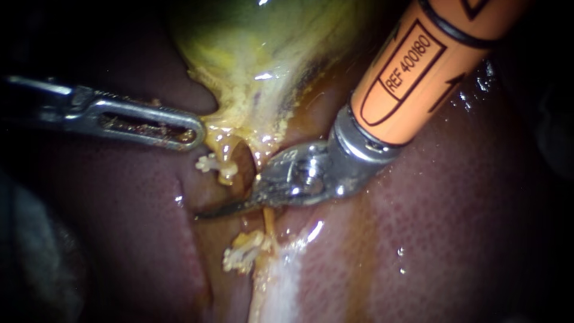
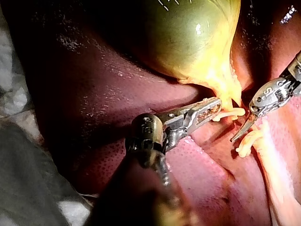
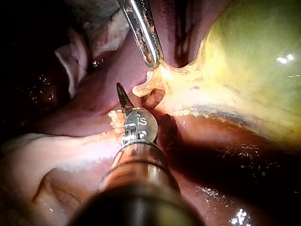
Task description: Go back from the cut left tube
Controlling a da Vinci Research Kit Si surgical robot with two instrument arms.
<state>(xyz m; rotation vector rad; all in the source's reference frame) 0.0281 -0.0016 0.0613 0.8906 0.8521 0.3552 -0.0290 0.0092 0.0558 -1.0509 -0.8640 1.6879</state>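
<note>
Where the light falls, the liver (image 1: 454, 227) lies wet and dark red, with a pale glistening band (image 1: 281, 287) running down it and the yellow-green gallbladder (image 1: 263, 42) bulging above. In the left wrist view a white cloth (image 2: 11, 94) lies off beyond the liver's edge.

The left instrument (image 1: 194, 133) comes in level. Its slotted jaws lie close together and pinch the yellow fringe at the gallbladder's neck — in the right wrist view that fringe is drawn to a peak at their tip. Just beside that tip, the cut left tube (image 1: 226, 154) hangs from the neck as a short yellow stump ending in a white clip (image 1: 210, 163). The stump sits above the right instrument's blades, close to them but apart.

The right instrument (image 1: 206, 213) enters from the upper right on an orange shaft with a steel wrist. Its 2 thin blades lie together in 1 dark point and hold nothing, stretched across the gap between the stump and what lies below.

Under the blades a thin yellow strand (image 1: 268, 222) runs on to another white clip (image 1: 242, 254), which rests on the liver beside the pale band. Another yellow strand (image 1: 258, 157) drops from the neck to the blades' base — whether it touches them I cannot tell. The steel wrist hides the tissue right behind it.
</note>
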